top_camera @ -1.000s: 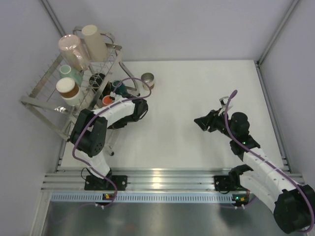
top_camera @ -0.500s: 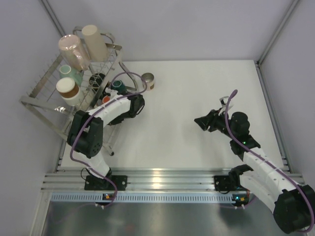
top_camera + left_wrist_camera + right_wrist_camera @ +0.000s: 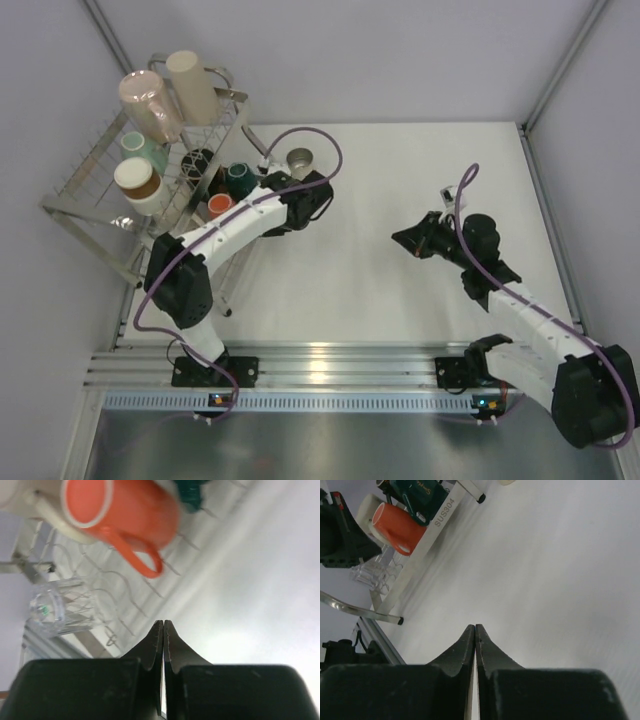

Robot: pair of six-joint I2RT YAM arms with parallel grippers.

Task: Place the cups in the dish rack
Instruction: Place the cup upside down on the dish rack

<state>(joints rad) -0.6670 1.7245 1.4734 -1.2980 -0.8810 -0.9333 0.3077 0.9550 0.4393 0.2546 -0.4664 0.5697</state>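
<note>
Left gripper (image 3: 163, 630): we see its two fingers pressed flat together with nothing between them, over bare white table (image 3: 400, 180) just beside the near edge of the rack.
Right gripper (image 3: 402, 238): its fingers are also closed tip to tip and empty. It hangs over the right half of the table, well apart from the rack and pointing towards it.
Dish rack (image 3: 100, 160): it stands at the far left corner of the table. We can read "SUS304" on its frame in the right wrist view.
Steel cup (image 3: 300, 160): we find it upright on the table, outside the rack and near its right side, just beyond the left arm's wrist.
Orange mug (image 3: 125, 515): it stands on end in the rack's right part, with its handle towards the left gripper.
Dark teal mug (image 3: 240, 178): it sits in the rack next to the orange mug, on the far side.
Clear glass (image 3: 60, 612): it lies on the wires at the rack's near end.
Beige cup (image 3: 192, 85) and pink cup (image 3: 150, 105): they are side by side at the rack's far end.
Mint cup (image 3: 148, 150) and brown-banded cup (image 3: 137, 185): both are in the rack's left part, the banded one nearer to us.
</note>
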